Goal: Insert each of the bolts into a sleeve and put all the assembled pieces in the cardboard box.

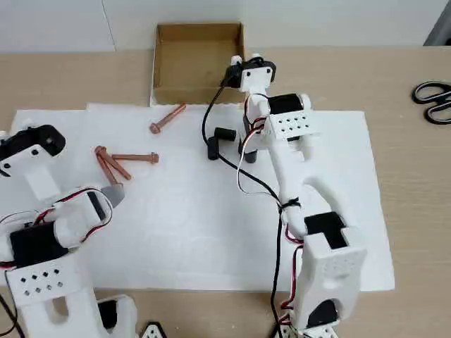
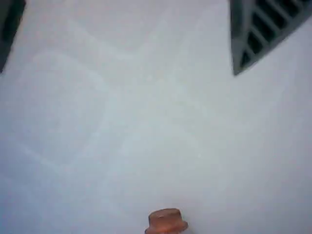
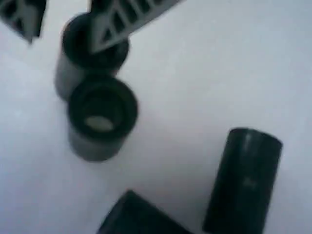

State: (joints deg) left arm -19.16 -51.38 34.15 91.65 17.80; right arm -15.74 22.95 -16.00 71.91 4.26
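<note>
Pale wooden worktop (image 1: 77, 77) carries a white sheet (image 1: 176, 232), and the cardboard box (image 1: 194, 67) stands open-topped at the sheet's far edge. Everything I need lies on the sheet on the box's near side.

One bolt (image 1: 167, 118) lies just off the box's near-left corner. A cluster of bolts (image 1: 116, 162) lies farther from the box on the same side. My left jaws (image 1: 107, 196) hang beyond that cluster, farther again from the box, spread wide and holding nothing. A bolt head (image 2: 165, 222) sits just short of them in the left wrist view.

The black sleeves (image 1: 224, 133) sit near the box's near-right corner. My right jaws (image 3: 66, 29) hang low over them, parted. One finger crosses the top of a standing sleeve (image 3: 73, 73), and I cannot tell whether it touches. Just beside it an upright sleeve (image 3: 100, 117) shows its open bore, and another sleeve (image 3: 243, 180) lies on its side a little way off.

I judge that no bolt is in a sleeve yet. The bolts look like stiff, light metal that will roll. I would pinch one across the shank close to the head, leaving the tip free. The sleeves look hard, smooth and easy to tip or squirt out. I would clamp one across its outer wall at mid-height, bore unobstructed.
</note>
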